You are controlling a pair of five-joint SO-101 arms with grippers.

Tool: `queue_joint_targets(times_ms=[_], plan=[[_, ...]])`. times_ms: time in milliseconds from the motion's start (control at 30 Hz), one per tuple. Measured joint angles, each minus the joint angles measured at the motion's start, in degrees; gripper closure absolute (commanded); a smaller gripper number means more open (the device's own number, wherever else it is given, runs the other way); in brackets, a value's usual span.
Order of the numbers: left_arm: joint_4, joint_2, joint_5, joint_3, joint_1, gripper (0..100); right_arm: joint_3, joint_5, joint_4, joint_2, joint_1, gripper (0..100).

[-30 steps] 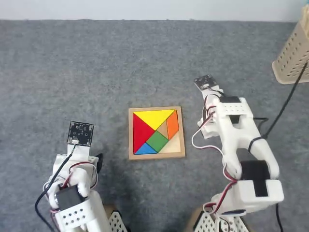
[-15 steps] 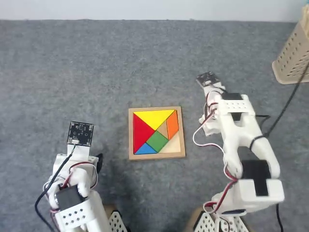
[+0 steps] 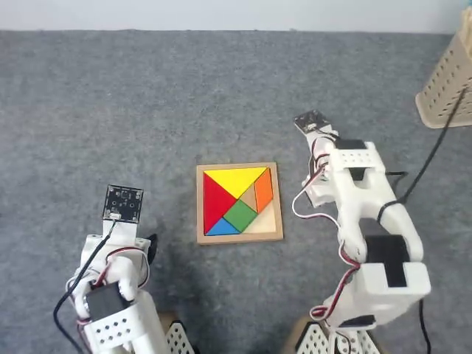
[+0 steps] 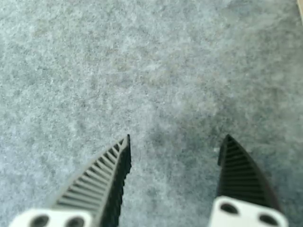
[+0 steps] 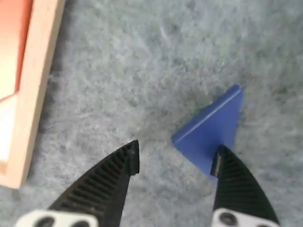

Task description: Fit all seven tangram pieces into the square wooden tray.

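Note:
The square wooden tray (image 3: 239, 239) lies mid-table and holds yellow (image 3: 236, 181), red (image 3: 214, 203), green (image 3: 240, 214), orange (image 3: 264, 192), brown (image 3: 249, 198) and small blue (image 3: 221, 228) pieces. Its near right corner (image 3: 267, 221) is bare wood. A loose blue triangle (image 5: 213, 123) lies on the carpet to the right of the tray's rim (image 5: 33, 85). My right gripper (image 5: 177, 147) hangs open just above it, one fingertip (image 5: 218, 158) over the triangle's edge. The right arm (image 3: 354, 177) hides that piece from above. My left gripper (image 4: 177, 139) is open over bare carpet, its arm (image 3: 122, 251) folded at the front left.
Grey carpet covers the whole table. A beige perforated container (image 3: 446, 81) stands at the far right edge. Cables trail along the right arm.
The right arm has edged slightly away from the front and a little toward the tray. The left arm and the tray pieces have not moved.

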Motion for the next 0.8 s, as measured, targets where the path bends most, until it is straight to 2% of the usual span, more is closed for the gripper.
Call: queue_joint_targets(times_ms=[433,800], plan=[[0.00,0.00,0.00,0.00,0.00,72,-3.78,0.09,0.97,2.73,1.67,75.6],[0.00,0.00,0.00,0.00,0.00,72,-10.73,-0.09,7.56,10.20,3.34,75.8]])
